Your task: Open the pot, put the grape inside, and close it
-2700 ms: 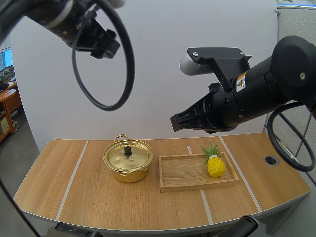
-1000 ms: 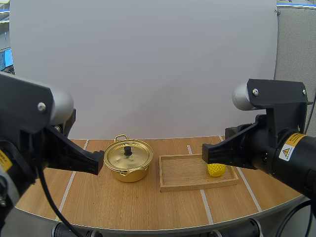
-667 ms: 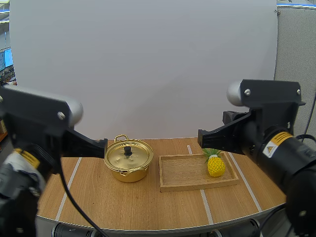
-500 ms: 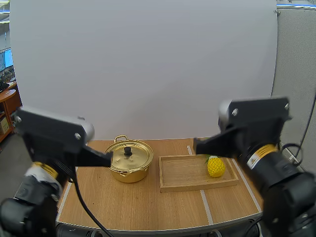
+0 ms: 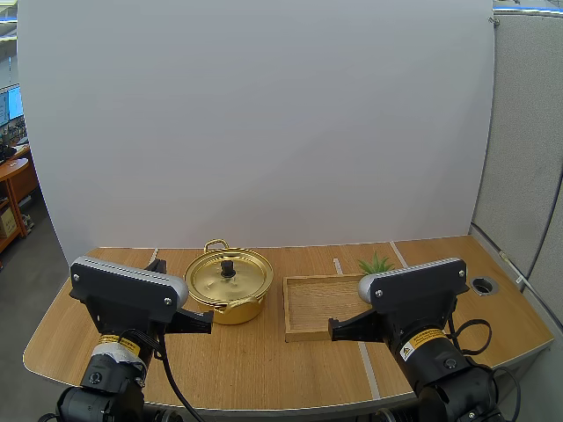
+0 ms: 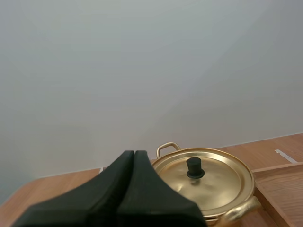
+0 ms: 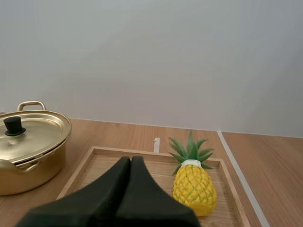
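Labels: a yellow warning sticker (image 5: 421, 344) on each arm, wording unreadable.
Pot: shiny gold metal pot (image 5: 233, 313), round, toward the table's (image 5: 264, 369) far edge, left of middle; lid (image 5: 214, 280) on, black knob (image 6: 194, 168) upright.
Tray: rectangular wooden tray (image 5: 308, 305), just right of the pot.
Fruit: knobbly yellow pineapple (image 7: 194, 187), green-leaved, upright in the tray's far right corner.
Left gripper (image 6: 134, 153): fingers pressed together, holding nothing, facing the pot.
Right gripper (image 7: 131, 159): fingers together, holding nothing, at the tray's near edge.

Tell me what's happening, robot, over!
Left tool shut, empty, near the pot. Right tool shut, empty, at the tray. Lid on pot; pineapple upright in tray. Nothing in the way.
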### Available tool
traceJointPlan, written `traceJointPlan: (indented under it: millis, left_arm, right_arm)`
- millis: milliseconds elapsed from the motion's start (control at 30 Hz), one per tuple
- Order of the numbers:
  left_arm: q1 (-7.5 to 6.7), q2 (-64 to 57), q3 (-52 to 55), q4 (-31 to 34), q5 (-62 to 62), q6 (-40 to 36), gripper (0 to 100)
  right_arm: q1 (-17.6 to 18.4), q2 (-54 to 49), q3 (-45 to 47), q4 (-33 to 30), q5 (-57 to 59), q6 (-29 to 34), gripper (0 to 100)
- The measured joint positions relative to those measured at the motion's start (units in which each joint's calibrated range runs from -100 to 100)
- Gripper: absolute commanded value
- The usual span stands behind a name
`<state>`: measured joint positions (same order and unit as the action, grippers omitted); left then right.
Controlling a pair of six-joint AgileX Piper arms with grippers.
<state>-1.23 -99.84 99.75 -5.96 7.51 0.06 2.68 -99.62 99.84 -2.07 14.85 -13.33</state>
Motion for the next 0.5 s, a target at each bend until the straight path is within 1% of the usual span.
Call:
traceJointPlan:
  millis: [167, 233, 300, 400, 500]
  left_arm:
    - [0.0, 0.0, 0.0, -0.1, 4.8, -2.2, 0]
    - [0.0, 0.0, 0.0, -0.1, 9.4, -3.4, 0]
    - [0.0, 0.0, 0.0, -0.1, 16.7, -4.2, 0]
    - [0.0, 0.0, 0.2, -0.1, 20.3, -4.3, 0]
    - [0.0, 0.0, 0.3, -0.1, 22.4, -4.4, 0]
  right_arm:
    - [0.0, 0.0, 0.0, 0.0, 2.6, 0.0, 0]
    - [0.0, 0.0, 0.0, 0.0, 4.5, 0.0, 0]
    - [0.0, 0.0, 0.0, 0.0, 10.8, 0.0, 0]
    - [0.0, 0.0, 0.0, 0.0, 15.3, 0.0, 0]
    - [0.0, 0.0, 0.2, 0.0, 16.3, 0.0, 0]
